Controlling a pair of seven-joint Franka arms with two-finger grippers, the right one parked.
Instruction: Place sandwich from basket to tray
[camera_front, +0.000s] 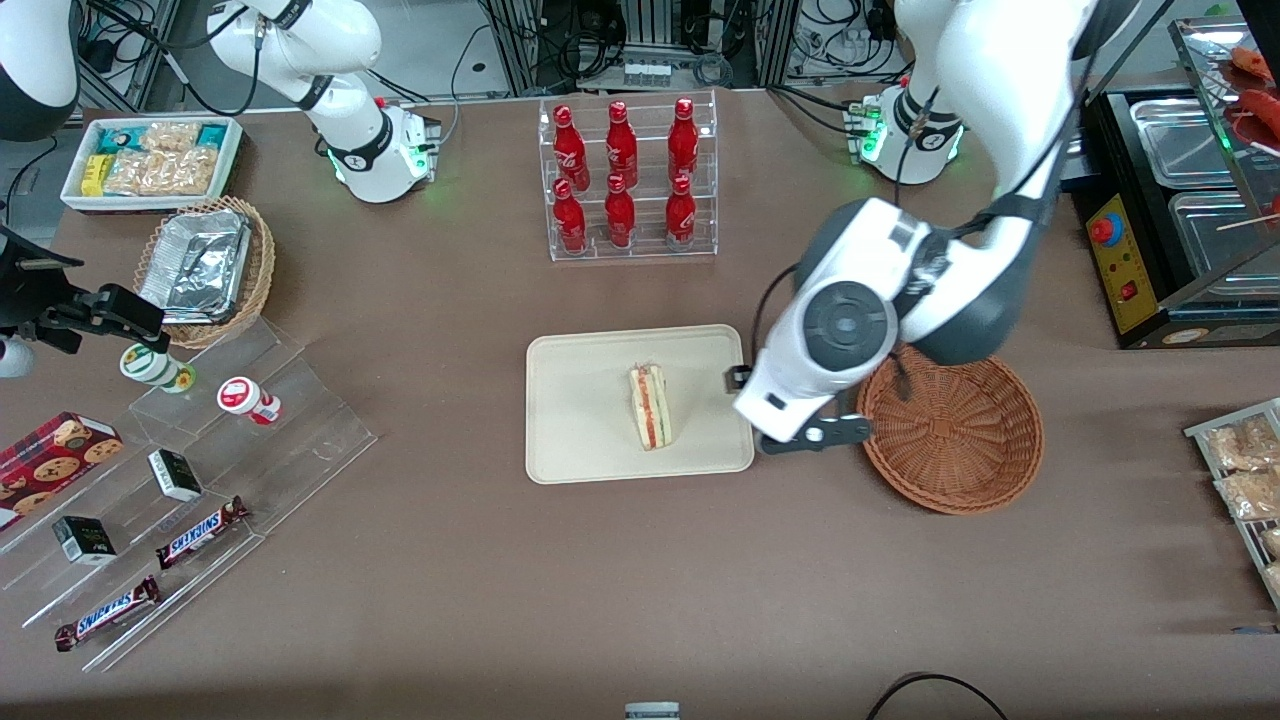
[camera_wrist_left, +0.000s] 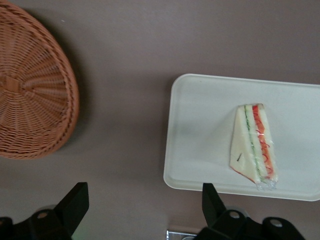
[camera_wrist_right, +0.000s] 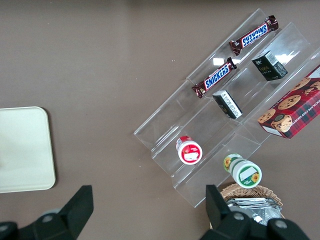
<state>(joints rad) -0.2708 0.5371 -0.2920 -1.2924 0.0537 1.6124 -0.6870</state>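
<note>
Brown table (camera_front: 450, 560): I see the sandwich (camera_front: 650, 406) on the tray (camera_front: 580, 440), clear of my spread, empty fingers (camera_wrist_left: 76, 200); basket (camera_front: 950, 430) beside them. It looks soft, slippery-wrapped; I'd grip its bread faces gently.

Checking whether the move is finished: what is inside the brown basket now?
Nothing shows inside the basket; the arm covers part of its rim. The sandwich lies on the tray. The open gripper hangs between basket and tray.
</note>
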